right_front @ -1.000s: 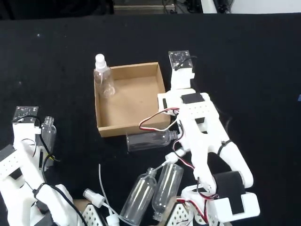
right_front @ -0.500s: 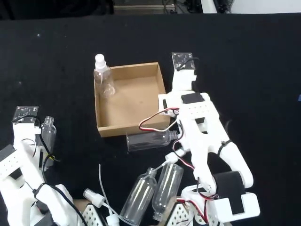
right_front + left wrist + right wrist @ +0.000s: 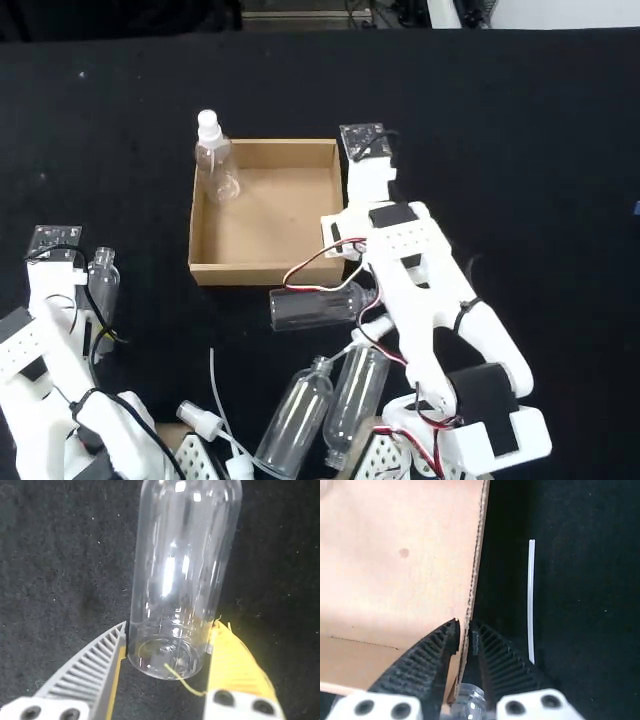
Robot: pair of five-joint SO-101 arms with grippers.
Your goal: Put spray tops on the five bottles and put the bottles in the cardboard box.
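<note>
Pinching the box wall: the right gripper (image 3: 464, 627) has its two dark jaws almost shut on the side wall of the cardboard box (image 3: 262, 272) that faces the counter's right edge, with one jaw inside and one outside.
Box: it sits open about mid-counter, a little toward the left edge.
In the box: the capped bottle (image 3: 215, 172), clear with a white spray top on, stands in the box corner nearest the counter's far-left corner.
Left side: the left gripper (image 3: 170, 630) is closed around the base of the uncapped bottle (image 3: 185, 555), one jaw touching each side, close to the counter's left edge. The bottle seems to lie on the cloth, though I cannot tell for sure.
Beside the box: the third bottle (image 3: 315, 305) lies on its side just beside the box's near wall. It has no top, its neck points toward the right edge, and it is partly under the right arm.
Near edge: the fourth bottle (image 3: 293, 408) and fifth bottle (image 3: 357, 392) lie touching side by side, both without tops.
Tops: a loose spray top (image 3: 197, 418) and a second spray top (image 3: 238, 466) rest by the near edge, on the left-edge side of that pair.
Tube: a thin white tube (image 3: 531, 600) lies on the counter outside the box, running alongside the gripped wall.
Counter (image 3: 520, 150): it is covered in black cloth.
</note>
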